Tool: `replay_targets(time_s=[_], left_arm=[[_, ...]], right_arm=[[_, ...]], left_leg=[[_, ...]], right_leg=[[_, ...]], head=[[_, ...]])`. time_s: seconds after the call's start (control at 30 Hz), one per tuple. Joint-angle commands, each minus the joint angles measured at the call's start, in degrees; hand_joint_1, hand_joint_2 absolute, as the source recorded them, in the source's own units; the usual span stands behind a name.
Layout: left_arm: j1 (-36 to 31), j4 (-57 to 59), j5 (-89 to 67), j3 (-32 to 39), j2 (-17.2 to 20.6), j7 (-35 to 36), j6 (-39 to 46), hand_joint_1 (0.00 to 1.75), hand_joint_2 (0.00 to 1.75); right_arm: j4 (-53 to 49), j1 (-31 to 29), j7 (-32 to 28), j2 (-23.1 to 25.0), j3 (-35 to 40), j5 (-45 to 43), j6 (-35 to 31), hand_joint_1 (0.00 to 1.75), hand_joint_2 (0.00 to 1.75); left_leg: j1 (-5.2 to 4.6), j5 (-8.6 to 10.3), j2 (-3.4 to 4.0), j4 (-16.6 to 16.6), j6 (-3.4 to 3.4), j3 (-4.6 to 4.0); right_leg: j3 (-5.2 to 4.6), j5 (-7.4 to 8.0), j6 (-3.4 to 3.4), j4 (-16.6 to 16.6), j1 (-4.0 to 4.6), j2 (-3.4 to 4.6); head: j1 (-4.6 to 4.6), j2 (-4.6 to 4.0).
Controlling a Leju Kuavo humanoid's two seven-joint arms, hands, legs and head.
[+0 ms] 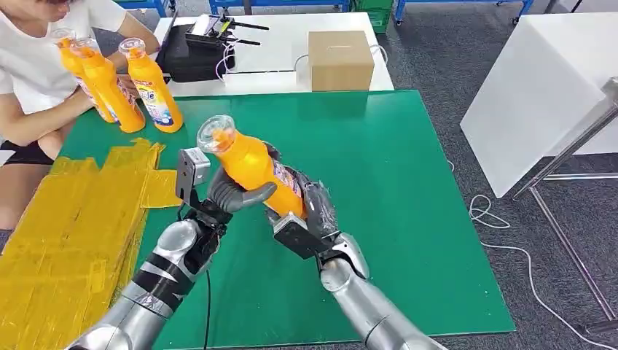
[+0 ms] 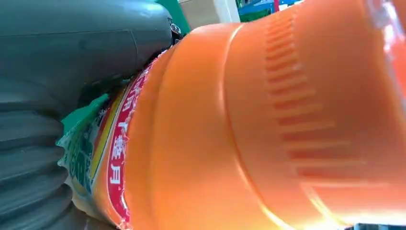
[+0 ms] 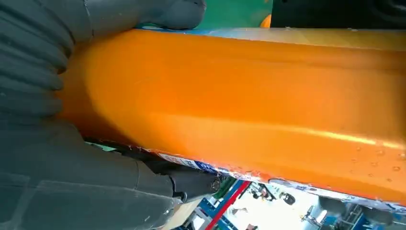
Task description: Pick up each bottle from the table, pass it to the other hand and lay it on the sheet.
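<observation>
At the far left edge of the green tabletop (image 1: 408, 182) two orange bottles stand upright in front of a person (image 1: 36, 65) in a white top, and a third orange bottle (image 1: 151, 86) with a clear cap stands just beside them on the green surface. Nearer along the left side lies the yellow sheet (image 1: 65, 233), crumpled and creased, covering the near left corner of the tabletop and reaching toward the standing bottles.

Over the middle of the tabletop, both robot hands meet on one orange bottle (image 1: 251, 164), which is lifted clear of the surface and tilted with its clear cap pointing up and to the left. The left hand (image 1: 226, 195) wraps its thick grey thumb across the bottle's upper body, grasping it from the sheet side. The right hand (image 1: 310, 208) clasps the same bottle lower down, at the labelled part near its base, fingers closed around it. In the left wrist view the bottle's ribbed orange shoulder (image 2: 287, 120) and red-edged label press against the grey thumb (image 2: 86, 43).

Beyond the far edge of the green tabletop, on a white table (image 1: 284, 44), sit a black device (image 1: 193, 55) with cables and a brown cardboard box (image 1: 340, 60).
</observation>
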Motion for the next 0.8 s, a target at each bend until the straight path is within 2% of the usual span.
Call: replay_targets(time_s=[0.03,0.1,0.27,0.3,0.33,0.37,0.57,0.6,0.63,0.7,0.8], left_arm=[[-2.6,2.0,-0.2,0.4,-0.4,0.1,1.6,1.75,1.75],[-2.7,1.9,-0.4,0.5,-0.1,-0.1,2.2,1.75,1.75],[-2.2,1.5,-1.4,1.8,0.4,-1.1,4.8,1.75,1.75],[-2.0,1.3,-2.7,2.3,0.7,-1.7,6.3,1.75,1.75],[-2.0,1.1,-6.2,2.6,1.0,-2.8,10.0,1.75,1.75],[-2.1,1.0,-8.6,2.9,1.3,-3.2,12.4,1.75,1.75],[-2.2,1.1,-8.5,3.2,1.4,-3.2,12.3,1.75,1.75],[-2.5,1.7,-14.9,3.2,1.4,-3.7,19.8,1.75,1.75],[-2.8,2.3,-19.1,3.8,1.6,-3.9,23.9,1.75,1.75],[-3.6,4.4,-27.3,5.7,2.5,-3.4,31.8,1.75,1.75],[-4.5,8.0,-38.2,8.5,4.1,-2.0,38.4,1.75,1.75]], right_arm=[[3.8,-1.6,-0.3,-1.4,3.2,-0.4,0.8,1.75,1.75],[2.7,-1.0,-0.8,-1.6,2.1,-3.2,3.8,1.75,1.75],[-2.8,1.0,-1.1,-2.9,1.6,-6.2,6.7,1.75,1.75],[-5.4,1.8,-1.2,-3.6,2.1,-5.7,6.1,1.45,1.75],[-7.8,2.8,-1.4,-4.1,2.2,-5.6,5.7,0.05,1.75],[-9.9,3.6,-1.2,-4.6,2.3,-5.7,5.8,0.00,1.75],[-11.1,4.1,-0.9,-4.8,2.3,-5.6,5.6,0.00,1.75],[-12.7,4.6,-0.8,-5.4,2.6,-5.7,6.2,0.00,1.75],[-15.2,5.5,-0.7,-5.9,2.3,-6.2,6.6,0.00,0.00],[-22.3,8.0,0.0,-7.7,1.5,-9.0,9.3,0.00,0.00],[-31.1,11.1,1.7,-9.9,-0.3,-12.4,11.7,0.00,0.00]], left_leg=[[0.09,-0.06,-0.11,0.0,-0.05,0.12],[0.03,-0.02,-0.08,0.0,-0.02,0.04],[0.11,-0.06,-0.15,0.0,-0.06,0.13],[0.08,-0.06,-0.13,0.0,-0.05,0.11],[0.11,-0.07,-0.17,0.0,-0.06,0.15],[0.06,-0.04,-0.13,0.0,-0.04,0.07],[0.04,-0.03,-0.05,0.0,-0.03,0.03],[0.09,-0.07,-0.05,0.0,-0.06,0.11],[0.06,-0.05,0.02,0.0,-0.07,0.10],[0.08,-0.03,-0.25,0.0,-0.07,0.02],[0.07,-0.02,-0.22,0.0,-0.05,0.00]], right_leg=[[0.18,-0.05,0.03,-0.1,0.09,-0.13],[0.07,-0.03,0.02,0.0,0.03,-0.09],[0.20,-0.06,0.03,-0.1,0.10,-0.17],[0.16,-0.06,0.02,-0.1,0.08,-0.14],[0.22,-0.08,0.03,-0.1,0.11,-0.19],[0.11,-0.06,0.02,0.0,0.06,-0.14],[0.07,-0.02,0.01,0.0,0.03,-0.05],[0.15,-0.04,0.02,0.0,0.07,-0.06],[0.08,-0.02,0.00,0.0,0.05,0.01],[0.08,-0.07,0.02,0.0,0.08,-0.29],[0.06,-0.05,0.03,0.0,0.08,-0.21]], head=[[0.00,0.00],[0.00,0.00],[0.00,0.00],[0.00,0.00],[0.00,0.00],[0.00,0.00],[0.04,0.00],[0.04,0.00],[-0.04,0.00],[0.00,0.00],[0.02,0.00]])
